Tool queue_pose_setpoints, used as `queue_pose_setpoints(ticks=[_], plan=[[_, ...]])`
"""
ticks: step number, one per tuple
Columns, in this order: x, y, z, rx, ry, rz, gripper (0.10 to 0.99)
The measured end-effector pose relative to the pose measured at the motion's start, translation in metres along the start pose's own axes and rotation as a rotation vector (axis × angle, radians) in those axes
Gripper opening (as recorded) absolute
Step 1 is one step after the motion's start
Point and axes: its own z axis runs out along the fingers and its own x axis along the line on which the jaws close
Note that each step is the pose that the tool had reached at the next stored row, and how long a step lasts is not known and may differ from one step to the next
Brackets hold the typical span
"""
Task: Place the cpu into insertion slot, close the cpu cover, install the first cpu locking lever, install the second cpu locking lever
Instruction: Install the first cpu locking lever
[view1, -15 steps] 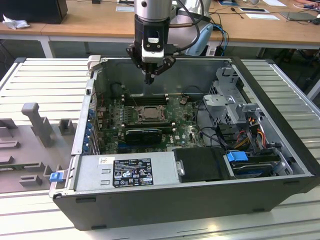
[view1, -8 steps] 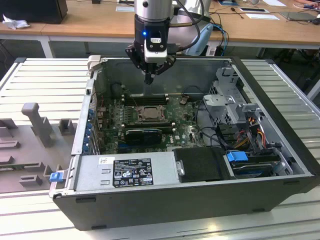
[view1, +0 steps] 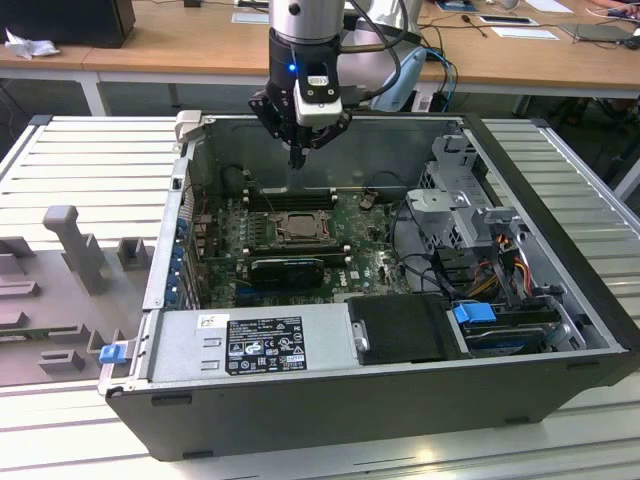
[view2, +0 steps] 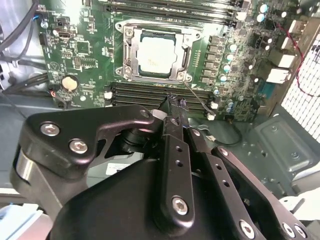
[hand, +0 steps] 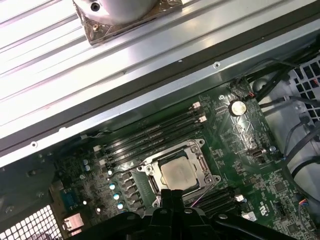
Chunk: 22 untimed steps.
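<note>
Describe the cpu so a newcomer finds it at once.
Look inside the open computer case at the green motherboard. Between two banks of long black memory slots sits a silvery cover with a square window; the cpu is the pale square plate showing in that window. The flat, silvery battery on the board is round, not square.

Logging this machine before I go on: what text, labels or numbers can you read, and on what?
Black label on the power supply: print too small to read.
White sticker beside it: unreadable.
Motherboard markings: too small to read.
cpu top: no legible text.
Nothing can be quoted.
</note>
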Motion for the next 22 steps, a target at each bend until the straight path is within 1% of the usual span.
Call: queue_pose_setpoints(ticks=[9,12,16,22], plan=[[0.0000,0.0000,0.0000,0.004,0.0070,-0.109,0.106],[0.0000,0.0000,0.0000,0.006,0.0110,-0.171,0.106],[0.0000,0.0000,0.0000,0.008,0.0134,-0.209,0.106],[0.0000,0.0000,0.0001,0.011,0.0186,-0.297,0.106]])
